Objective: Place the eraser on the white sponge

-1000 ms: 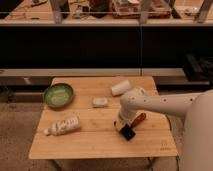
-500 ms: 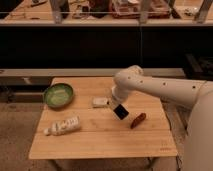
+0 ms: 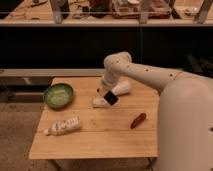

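The big white robot arm (image 3: pixel 150 75) reaches in from the right over the pale wooden slatted worktop (image 3: pixel 100 137), elbow high, wrist dropping toward the middle. Out on the left sits the round green bowl (image 3: pixel 58 95), and lying on its side in front of it the white plastic bottle (image 3: pixel 64 125); tucked behind the wrist is a white paper cup (image 3: pixel 121 88) on its side, and off to the right a slim reddish-brown stick (image 3: pixel 138 120). Now the key piece: the tool (image 3: pixel 108 95) is pinching the small flat black rectangular eraser (image 3: pixel 111 98), tilted, held just above the small whitish rectangular sponge pad (image 3: pixel 100 102), overlapping its right end. That eraser looks light, stiff and grippy, best held across its thin edges; the sponge should give softly underneath.
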Tool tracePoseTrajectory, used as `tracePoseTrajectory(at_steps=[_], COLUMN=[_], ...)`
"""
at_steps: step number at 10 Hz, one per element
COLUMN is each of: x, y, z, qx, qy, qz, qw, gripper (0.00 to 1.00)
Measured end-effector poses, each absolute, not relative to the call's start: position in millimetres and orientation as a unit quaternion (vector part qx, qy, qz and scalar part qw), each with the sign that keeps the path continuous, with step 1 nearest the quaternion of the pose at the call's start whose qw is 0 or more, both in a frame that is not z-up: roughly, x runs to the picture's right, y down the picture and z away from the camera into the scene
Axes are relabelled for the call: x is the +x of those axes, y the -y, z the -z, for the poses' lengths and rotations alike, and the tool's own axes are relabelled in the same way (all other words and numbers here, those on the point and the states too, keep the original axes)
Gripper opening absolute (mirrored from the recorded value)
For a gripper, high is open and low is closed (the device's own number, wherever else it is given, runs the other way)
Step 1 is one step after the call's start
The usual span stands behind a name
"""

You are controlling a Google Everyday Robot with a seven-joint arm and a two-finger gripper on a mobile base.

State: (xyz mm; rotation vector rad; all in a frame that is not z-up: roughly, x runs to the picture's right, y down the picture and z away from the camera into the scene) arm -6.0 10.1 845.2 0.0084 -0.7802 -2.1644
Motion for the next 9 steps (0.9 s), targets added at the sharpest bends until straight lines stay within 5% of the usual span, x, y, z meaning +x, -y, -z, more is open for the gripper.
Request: tracePoseTrajectory(at_steps=[5, 9], x=[-21.7, -23.8], y=[-12.8, -28.3], z=[-900.4, -922.6], qx=[-0.010, -0.023], qy=[0.340, 0.358], qz=[0.848, 0.845], qw=[0.408, 0.397], gripper=[0.01, 0.39])
